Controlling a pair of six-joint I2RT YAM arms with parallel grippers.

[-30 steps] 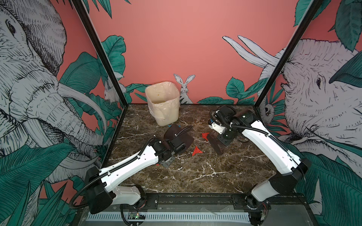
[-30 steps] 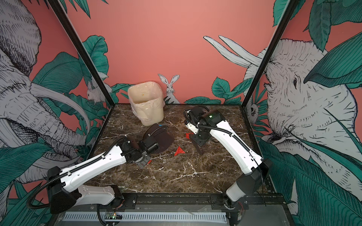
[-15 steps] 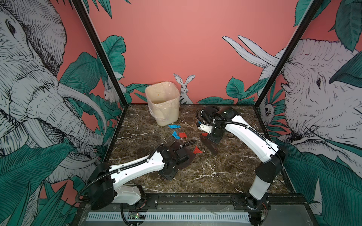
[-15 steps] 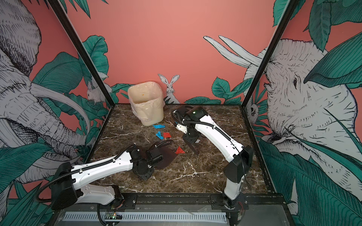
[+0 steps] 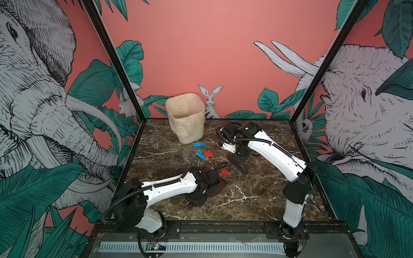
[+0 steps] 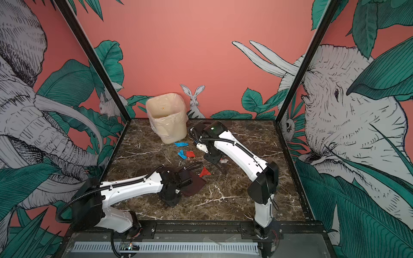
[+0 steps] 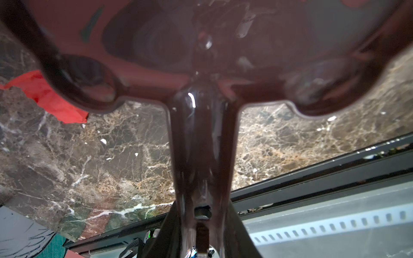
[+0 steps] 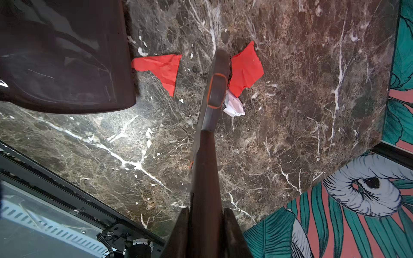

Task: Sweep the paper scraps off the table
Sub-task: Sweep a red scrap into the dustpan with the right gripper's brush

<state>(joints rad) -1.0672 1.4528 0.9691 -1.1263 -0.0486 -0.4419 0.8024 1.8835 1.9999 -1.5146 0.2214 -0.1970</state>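
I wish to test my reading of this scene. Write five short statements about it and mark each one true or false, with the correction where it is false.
1. The bin stands upright at the back of the table. True.
2. The left gripper holds a dustpan. True.
3. Nothing is left on the table to sweep. False: blue scraps and a red scrap lie on it.
4. The right gripper is open and empty. False: it is shut on a brush.
5. A white scrap lies by the brush. True.
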